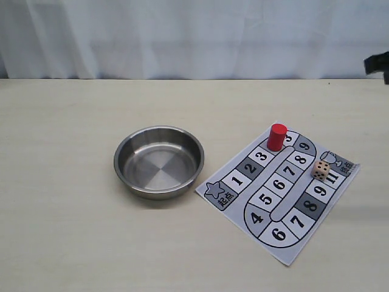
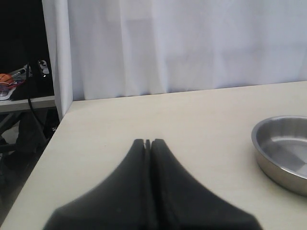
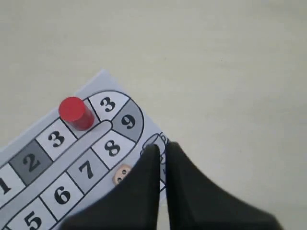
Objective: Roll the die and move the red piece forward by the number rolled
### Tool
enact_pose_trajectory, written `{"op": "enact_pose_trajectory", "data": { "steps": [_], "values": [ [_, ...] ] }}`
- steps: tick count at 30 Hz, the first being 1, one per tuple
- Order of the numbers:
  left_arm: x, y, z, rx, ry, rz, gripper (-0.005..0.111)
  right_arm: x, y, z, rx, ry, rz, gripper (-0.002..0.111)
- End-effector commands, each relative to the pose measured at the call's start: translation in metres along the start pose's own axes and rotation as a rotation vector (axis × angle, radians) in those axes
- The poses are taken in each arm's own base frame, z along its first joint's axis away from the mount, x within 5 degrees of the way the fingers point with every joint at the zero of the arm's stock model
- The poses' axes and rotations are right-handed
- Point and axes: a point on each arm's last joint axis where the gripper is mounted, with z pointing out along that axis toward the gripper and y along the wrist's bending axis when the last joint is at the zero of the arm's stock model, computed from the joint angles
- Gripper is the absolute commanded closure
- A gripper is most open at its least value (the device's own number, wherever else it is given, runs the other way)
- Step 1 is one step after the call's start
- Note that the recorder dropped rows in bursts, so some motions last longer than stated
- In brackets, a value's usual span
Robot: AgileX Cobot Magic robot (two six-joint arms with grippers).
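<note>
Exterior view: a printed paper board (image 1: 278,196) lies flat on the pale surface (image 1: 61,231). Its track starts at a grey star square with two Chinese characters, then reads 1, 2, 3 along one edge. After the bend it reads 9, 8, 7, 6, 5, 4, then 6, 7, 8, 9 and what looks like 11, ending at a grey corner square with a cup drawing. In the right wrist view the bend square just past the red piece reads 3.

The red piece (image 1: 277,137) stands upright on the board, on the square right after the first 3, covering its number. The die (image 1: 321,170) sits on the board near the cup corner, dots showing, well apart from the red piece. A steel bowl (image 1: 158,161) rests just beside the board's star corner.

The right tool (image 3: 162,146) is moving fast beyond the board's cup corner, tilted downward. Its fingers are drawn almost together with only a slim gap, gripping nothing, and one finger partly hides the die. The left tool (image 2: 147,142) hangs nearly level over bare surface near the bowl, fingers pressed together and empty.
</note>
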Motion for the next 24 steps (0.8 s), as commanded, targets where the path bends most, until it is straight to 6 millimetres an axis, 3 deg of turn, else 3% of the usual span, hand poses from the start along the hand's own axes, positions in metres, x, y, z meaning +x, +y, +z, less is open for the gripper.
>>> {"op": "enact_pose_trajectory", "data": {
  "steps": [1,3,6,11,15,24],
  "values": [
    [0.0,0.0,0.0,0.0,-0.011,-0.008,0.107,0.003,0.003,-0.092,0.034,-0.195,-0.025,0.104],
    [0.0,0.0,0.0,0.0,-0.011,-0.008,0.107,0.014,0.007,-0.142,0.051,-0.313,-0.032,0.104],
    [0.0,0.0,0.0,0.0,-0.011,-0.008,0.107,0.032,0.012,-0.188,0.065,-0.42,-0.038,0.104],
    [0.0,0.0,0.0,0.0,-0.011,-0.008,0.107,0.076,0.021,-0.248,0.069,-0.514,-0.046,0.104],
    [0.0,0.0,0.0,0.0,-0.011,-0.008,0.107,0.114,0.029,-0.283,0.072,-0.573,-0.056,0.104],
    [0.0,0.0,0.0,0.0,-0.011,-0.008,0.107,0.198,0.043,-0.337,0.087,-0.762,-0.072,0.104]
  ]
}}
